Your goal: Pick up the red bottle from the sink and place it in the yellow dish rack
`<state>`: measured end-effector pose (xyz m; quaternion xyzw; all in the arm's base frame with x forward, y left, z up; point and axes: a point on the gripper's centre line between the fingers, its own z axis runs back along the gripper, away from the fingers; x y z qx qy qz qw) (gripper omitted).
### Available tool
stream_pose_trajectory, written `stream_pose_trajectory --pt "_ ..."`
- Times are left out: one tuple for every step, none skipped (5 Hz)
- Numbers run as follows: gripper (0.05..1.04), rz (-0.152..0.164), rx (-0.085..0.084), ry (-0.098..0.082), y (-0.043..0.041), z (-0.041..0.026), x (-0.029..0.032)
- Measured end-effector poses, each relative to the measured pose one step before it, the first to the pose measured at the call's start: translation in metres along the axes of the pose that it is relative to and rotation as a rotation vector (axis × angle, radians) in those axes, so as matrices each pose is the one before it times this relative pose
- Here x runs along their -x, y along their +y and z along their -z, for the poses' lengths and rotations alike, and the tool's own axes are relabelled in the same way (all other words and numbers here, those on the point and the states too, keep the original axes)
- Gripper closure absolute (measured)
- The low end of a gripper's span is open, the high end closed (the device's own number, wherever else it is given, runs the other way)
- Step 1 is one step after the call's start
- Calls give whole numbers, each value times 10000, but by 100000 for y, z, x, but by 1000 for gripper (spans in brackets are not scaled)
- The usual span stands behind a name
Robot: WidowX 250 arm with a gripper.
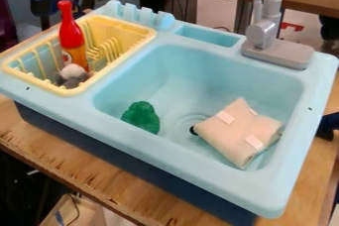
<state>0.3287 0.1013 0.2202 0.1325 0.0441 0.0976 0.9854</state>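
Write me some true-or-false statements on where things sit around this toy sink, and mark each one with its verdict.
1. The red and orange bottle stands upright in the yellow dish rack. True.
2. The green object lies inside the sink basin. True.
3. The folded beige cloth touches the green object. False: the two lie apart in the basin.
4. A grey and white item sits at the foot of the bottle. True.
5. The faucet lies down in the basin. False: the faucet stands upright on the sink's far rim.
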Motion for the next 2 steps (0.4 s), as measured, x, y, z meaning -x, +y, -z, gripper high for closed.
stream_pose_trajectory --pt "82 440 153 -1469 -486 -4579 2396" --pt "82 1242 877 -430 -2279 -834 2681"
